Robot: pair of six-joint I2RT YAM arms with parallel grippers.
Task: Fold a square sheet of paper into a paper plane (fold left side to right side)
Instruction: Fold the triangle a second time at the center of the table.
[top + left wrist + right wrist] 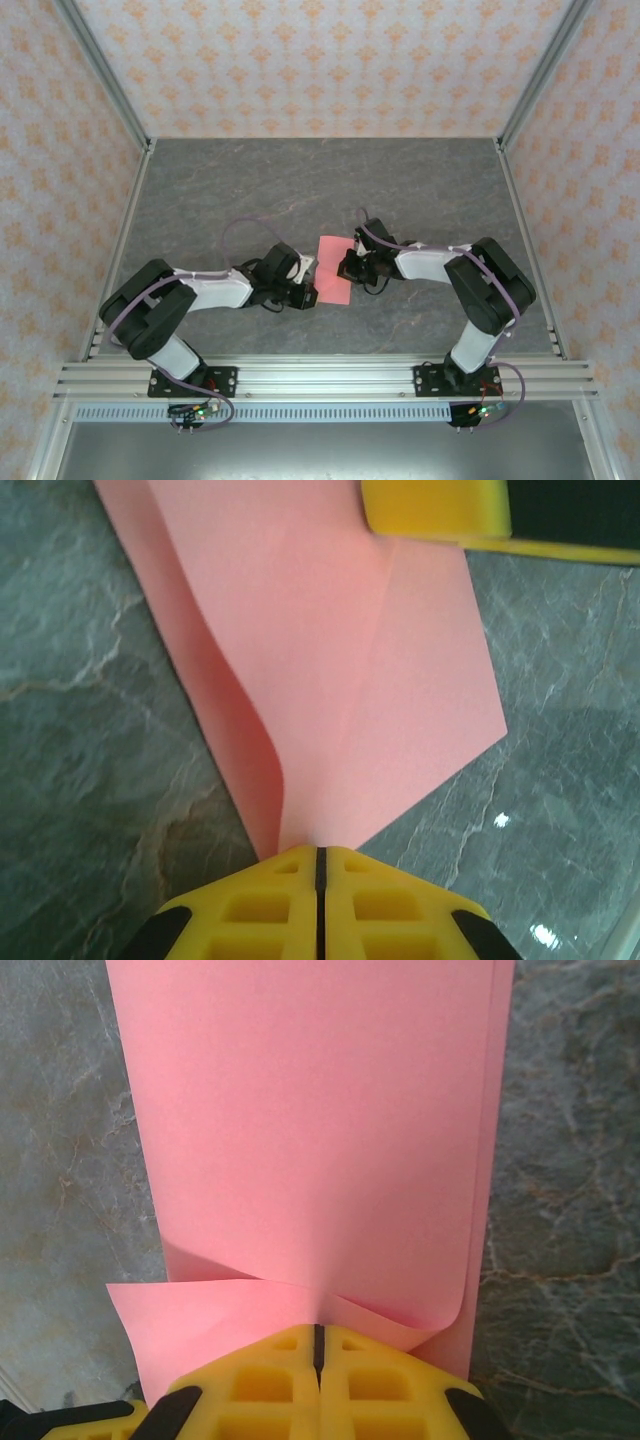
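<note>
- From above, we see the left pincer (308,287) and the right pincer (346,266) facing each other at the middle of the grey marbled worktop (300,190). The pink sheet of paper (333,272) lies between them.
- The left pincer (320,865) is nearly closed. Its two yellow fingertips are almost together and nip a pointed corner of the pink sheet of paper (380,680).
- Ahead of the left pincer, the paper widens out from the pinched corner and lies low over the worktop (90,780).
- A soft raised ridge starts at the left pincer's fingertips and bends away to its left. A faint crease runs straight ahead up the middle of the paper.
- Far ahead and to the right of the left pincer, a yellow finger (435,510) of the right pincer sits at the paper's far edge.
- The right pincer (318,1345) is closed, its fingertips shut tight on the near edge of the paper (310,1140).
- Ahead of the right pincer, the paper runs as a long band in two layers. The lower layer's edge shows just beyond the upper one on the pincer's right.
- Just in front of the right pincer's fingertips, the upper layer lifts and curls. A flap of the paper sticks out to the pincer's left.
- Bare worktop (560,1210) shows on both sides of that band.
</note>
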